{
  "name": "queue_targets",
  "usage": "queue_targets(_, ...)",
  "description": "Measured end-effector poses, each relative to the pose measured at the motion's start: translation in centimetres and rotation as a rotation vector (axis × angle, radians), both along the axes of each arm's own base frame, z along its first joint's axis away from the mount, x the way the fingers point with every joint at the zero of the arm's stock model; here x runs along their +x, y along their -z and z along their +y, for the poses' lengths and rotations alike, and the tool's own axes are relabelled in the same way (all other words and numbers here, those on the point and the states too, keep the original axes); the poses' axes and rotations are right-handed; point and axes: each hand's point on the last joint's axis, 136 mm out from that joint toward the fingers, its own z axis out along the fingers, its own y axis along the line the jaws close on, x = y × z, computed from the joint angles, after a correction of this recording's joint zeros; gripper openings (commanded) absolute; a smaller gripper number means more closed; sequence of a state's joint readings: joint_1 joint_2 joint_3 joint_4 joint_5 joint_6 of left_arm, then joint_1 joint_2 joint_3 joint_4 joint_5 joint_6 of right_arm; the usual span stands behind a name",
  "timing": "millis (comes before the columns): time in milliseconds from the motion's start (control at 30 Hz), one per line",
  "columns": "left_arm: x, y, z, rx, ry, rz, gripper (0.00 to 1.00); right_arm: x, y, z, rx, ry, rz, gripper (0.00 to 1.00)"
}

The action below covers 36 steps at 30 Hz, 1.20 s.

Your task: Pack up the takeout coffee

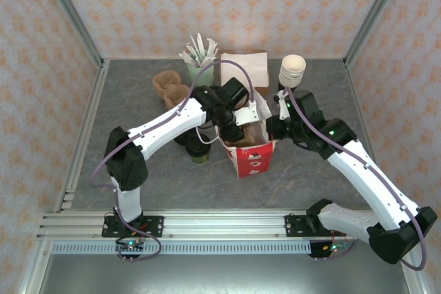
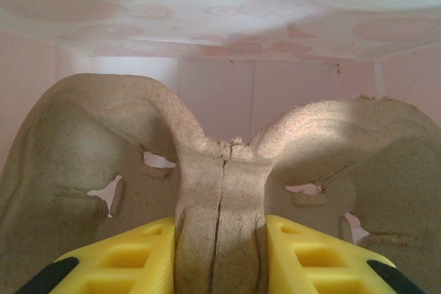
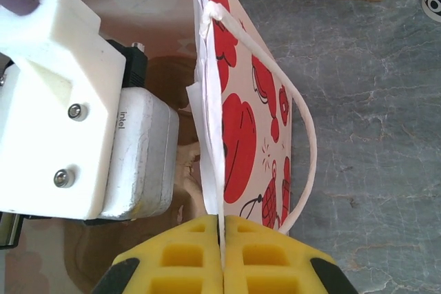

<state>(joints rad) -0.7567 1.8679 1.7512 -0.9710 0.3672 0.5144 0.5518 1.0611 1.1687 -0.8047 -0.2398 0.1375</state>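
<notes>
- Left gripper (image 2: 220, 256) was down inside the red-and-white paper bag (image 1: 252, 158), its yellow fingers (image 2: 138, 263) pinched on the centre ridge of a pulp cup carrier (image 2: 220, 184).
- Right gripper (image 3: 222, 256) was clamped tight on the bag's right-hand wall, holding the mouth up.
- The takeout coffee (image 1: 200, 155) stood on the table (image 1: 138, 108) just left of the bag, half hidden beneath the left arm. Not packed yet!
- Danger one: the thin wall could slip or tear at the right pinch if the carrier dragged on it, and the mouth would fold in.
- Danger two: the left arm, on its way out, could clip the coffee beneath it and tip it.
- Room: the bag walls sat close on both sides of the carrier, and the left wrist's camera housing (image 3: 62, 94) was just beside the pinched wall.
- The far side was crowded with a napkin box (image 1: 246, 67) and a cup stack (image 1: 293, 70); the table near and right of the bag lay open.
</notes>
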Motion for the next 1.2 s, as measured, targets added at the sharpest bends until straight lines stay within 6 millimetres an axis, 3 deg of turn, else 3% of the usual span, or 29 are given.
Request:
queue_targets(500,0.0,0.3,-0.5,0.006,0.009,-0.016,0.32,0.2,-0.1,0.8,0.015,-0.014,-0.004,0.0)
queue_targets(1200,0.6,2.7,-1.3,0.016,0.027,-0.003,0.36,0.3,0.5,0.4,-0.012,0.001,0.007,0.0)
